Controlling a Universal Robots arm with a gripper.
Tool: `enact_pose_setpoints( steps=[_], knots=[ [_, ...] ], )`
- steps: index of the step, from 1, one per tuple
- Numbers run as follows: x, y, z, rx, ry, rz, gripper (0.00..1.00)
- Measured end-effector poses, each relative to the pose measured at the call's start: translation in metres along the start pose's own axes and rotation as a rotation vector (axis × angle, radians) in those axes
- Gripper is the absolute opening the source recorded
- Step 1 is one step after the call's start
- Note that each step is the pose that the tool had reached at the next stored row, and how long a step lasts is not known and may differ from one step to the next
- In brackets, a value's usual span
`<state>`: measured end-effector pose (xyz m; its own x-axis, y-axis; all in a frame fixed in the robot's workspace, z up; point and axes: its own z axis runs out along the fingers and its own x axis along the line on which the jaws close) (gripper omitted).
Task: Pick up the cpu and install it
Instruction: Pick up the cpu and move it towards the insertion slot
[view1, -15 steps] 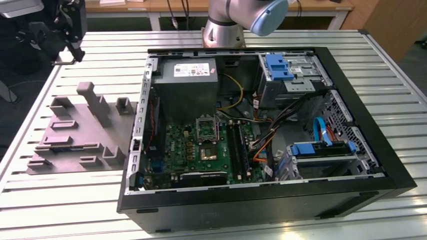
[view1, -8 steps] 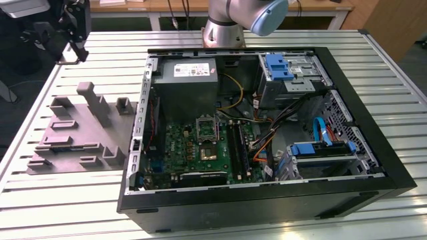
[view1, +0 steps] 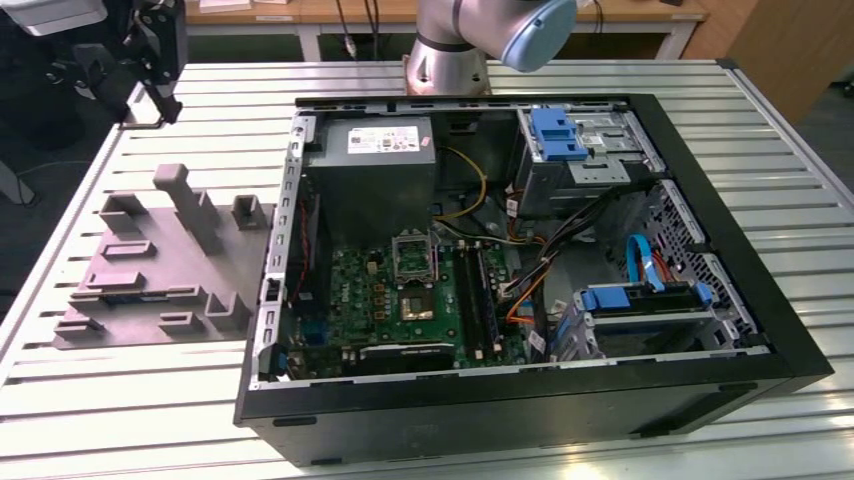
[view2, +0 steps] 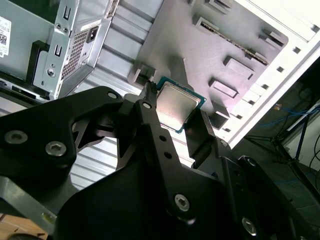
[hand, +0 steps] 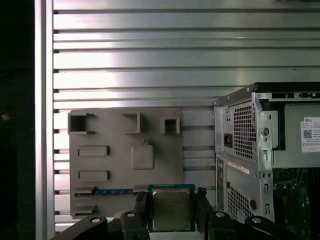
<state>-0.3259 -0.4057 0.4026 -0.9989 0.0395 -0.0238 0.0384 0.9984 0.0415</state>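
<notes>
Right, gripper (hand: 171, 214) clamped on cpu (hand: 171, 206), its side edges hidden behind fingers (hand: 201, 205), grey tray (hand: 112, 172) in bkgd.

counter (view1: 147, 400): bare slats around the tray and along the case front, free to cross.
tray (view1: 134, 290): upright blocks (view1: 187, 205) rise from it and bar a low pass.
case (view1: 534, 405): open on top; black walls ring the inside.
socket (view1: 418, 304): reachable from above; bracket (view1: 414, 250) just beside it, toward the power supply (view1: 384, 165).
cables (view1: 541, 250): loose bundle on the exterior view's right of the socket.
drive cages (view1: 587, 150): 2, filling that same side.
gripper (hand: 172, 206): jaws clamped on the cpu (hand: 171, 212), over the tray's edge, with the case wall beside it.
</notes>
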Motion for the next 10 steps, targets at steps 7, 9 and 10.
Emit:
enact_pose_setpoints(
  steps=[7,9,10],
  knots=[
    [-0.003,0.0001,0.0001,0.0001,0.0,0.0,0.47],
    [-0.0038,0.0001,0.0001,0.0,0.0,0.0,0.47],
    [-0.0041,0.0001,0.0001,0.0,0.0,0.0,0.47]
  ],
)
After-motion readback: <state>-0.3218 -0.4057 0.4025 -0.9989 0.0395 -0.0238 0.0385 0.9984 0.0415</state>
